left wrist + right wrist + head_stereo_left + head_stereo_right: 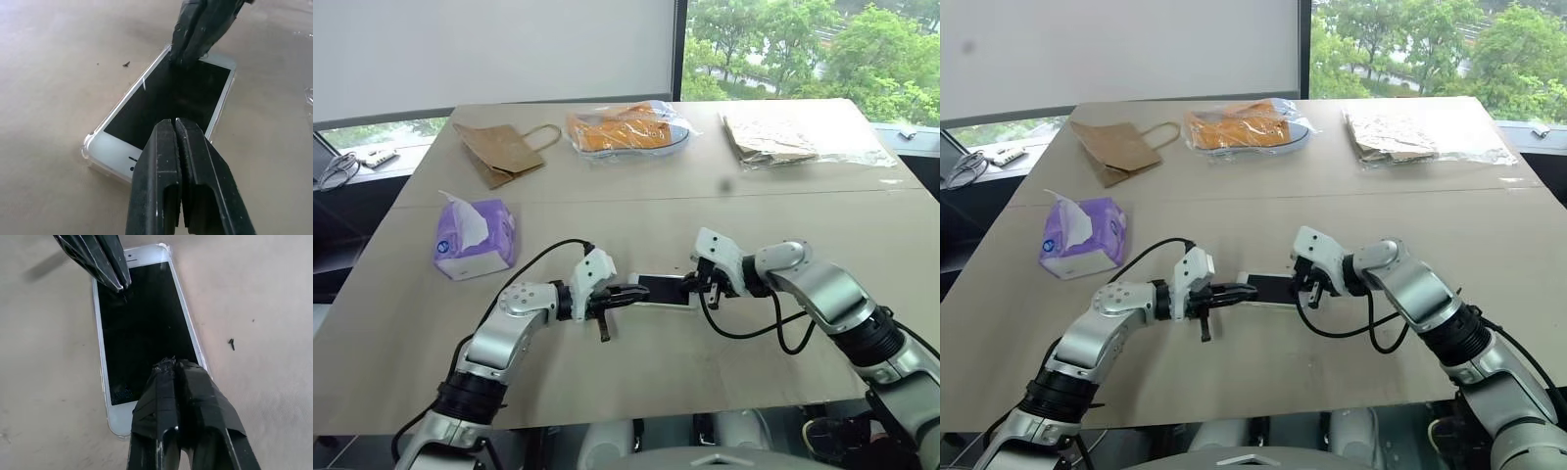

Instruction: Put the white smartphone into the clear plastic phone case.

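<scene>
Both hands, left (625,296) and right (703,286), pinched shut and empty, press the phone (168,100) ends near the desk's (636,382) middle. The left wrist view reveals its clear case (87,145) rim.

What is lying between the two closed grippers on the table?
The white smartphone, screen up and apparently seated in the clear plastic phone case, lies between the left gripper and right gripper; both wrist views show it.

Head pair looking forward and down across the table (607,382). Wrist cameras close in from opposite ends, sharing the white smartphone (166,103) at centre frame.
</scene>
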